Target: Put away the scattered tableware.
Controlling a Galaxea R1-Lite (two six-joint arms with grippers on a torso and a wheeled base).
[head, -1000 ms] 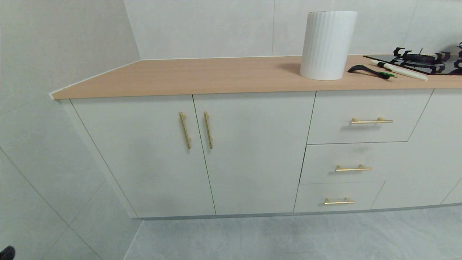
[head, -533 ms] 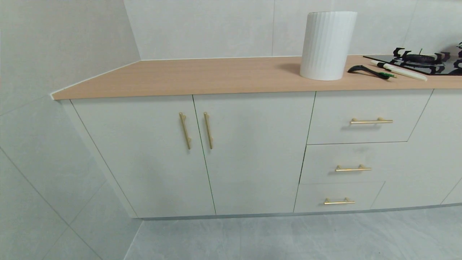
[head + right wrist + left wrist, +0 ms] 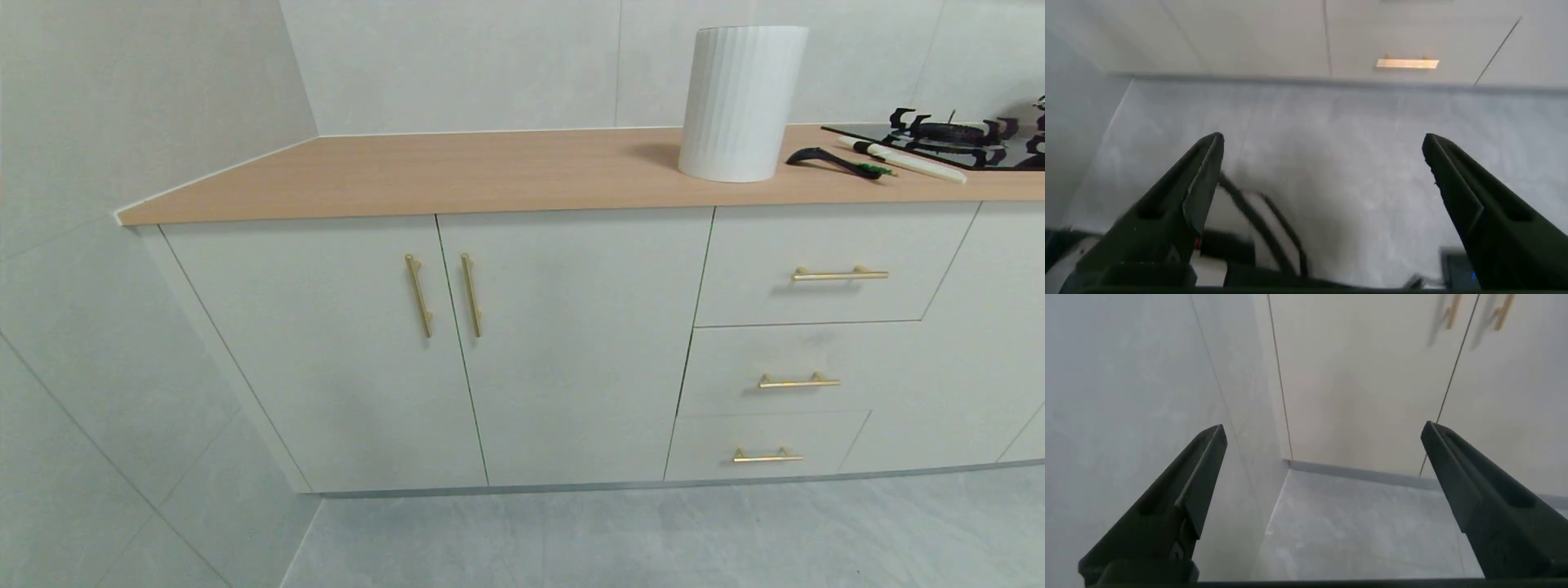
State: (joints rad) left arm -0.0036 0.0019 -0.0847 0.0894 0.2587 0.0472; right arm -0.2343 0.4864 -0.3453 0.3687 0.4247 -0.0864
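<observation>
- Two utensils, black utensil point(image 3: 833, 161) and white utensil point(image 3: 906, 159), lie on counter point(image 3: 457, 175), beside one canister point(image 3: 741, 102).
- Two grippers, left gripper point(image 3: 1321, 449) and right gripper point(image 3: 1321, 155): jaws wide apart, both empty.
- Three drawers point(image 3: 824, 245), two doors point(image 3: 326, 367), shut.

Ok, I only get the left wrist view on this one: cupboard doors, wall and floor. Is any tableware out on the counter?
Observer: Yes. A black utensil and a white utensil lie on the counter, to the right of a tall white ribbed container.
Operator: Is the right gripper holding anything?
Observer: No, the right gripper is open and empty, above the floor.
Operator: Any drawers open?
Observer: No, all three drawers are shut.
</observation>
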